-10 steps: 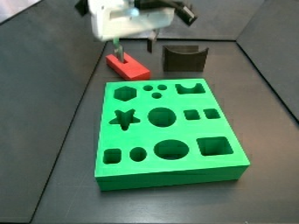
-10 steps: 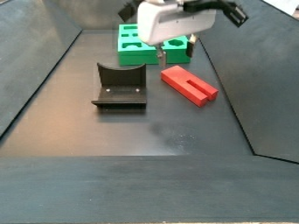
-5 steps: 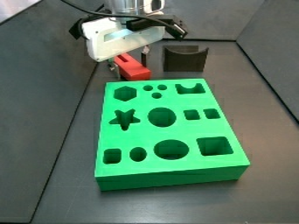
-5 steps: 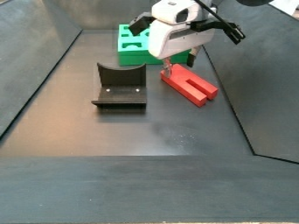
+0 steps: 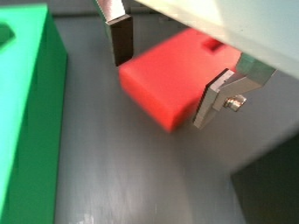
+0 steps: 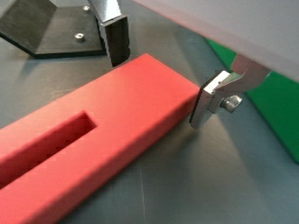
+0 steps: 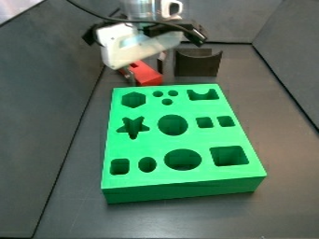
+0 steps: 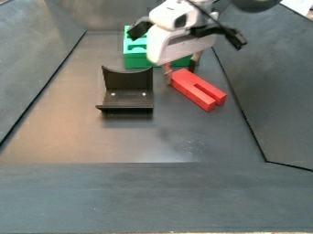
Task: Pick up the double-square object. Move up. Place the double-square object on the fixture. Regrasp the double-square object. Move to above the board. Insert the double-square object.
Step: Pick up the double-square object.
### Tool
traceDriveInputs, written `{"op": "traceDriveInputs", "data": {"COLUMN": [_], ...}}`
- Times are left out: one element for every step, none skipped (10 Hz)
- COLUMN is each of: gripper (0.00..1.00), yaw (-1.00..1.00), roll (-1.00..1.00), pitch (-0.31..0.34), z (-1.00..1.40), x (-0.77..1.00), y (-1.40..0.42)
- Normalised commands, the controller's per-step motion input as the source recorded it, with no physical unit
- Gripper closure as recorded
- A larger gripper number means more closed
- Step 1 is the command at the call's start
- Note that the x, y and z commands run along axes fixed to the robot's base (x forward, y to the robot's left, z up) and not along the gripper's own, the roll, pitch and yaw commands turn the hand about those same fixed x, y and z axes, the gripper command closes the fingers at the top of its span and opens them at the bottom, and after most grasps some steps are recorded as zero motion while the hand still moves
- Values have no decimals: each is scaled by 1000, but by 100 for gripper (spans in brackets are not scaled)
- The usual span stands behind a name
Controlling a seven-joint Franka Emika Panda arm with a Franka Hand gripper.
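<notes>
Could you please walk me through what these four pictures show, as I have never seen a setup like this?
This is one robot arm whose claw has two flat silver fingers. Two pictures come from cameras on its wrist, looking down past the fingers; two come from cameras beside the table. On the dark floor lie a green board with shaped holes, a dark fixture, and a red-orange double-square object. The claw is low over the block's solid end, one finger on either side, open and apparently not yet gripping it.

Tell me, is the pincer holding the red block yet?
No. The open pincer straddles the solid end of the double-square object, one finger touching its corner.
</notes>
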Motion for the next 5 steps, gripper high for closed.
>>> {"op": "traceDriveInputs", "data": {"gripper": [0, 0, 0, 0, 100], "yaw": [0, 0, 0, 0, 0], "roll": [-69, -90, 4, 0, 0], "pitch": [0, -190, 0, 0, 0], "z": [-454, -754, 0, 0, 0], "x": [434, -14, 0, 0, 0], "y": [34, 183, 0, 0, 0]}}
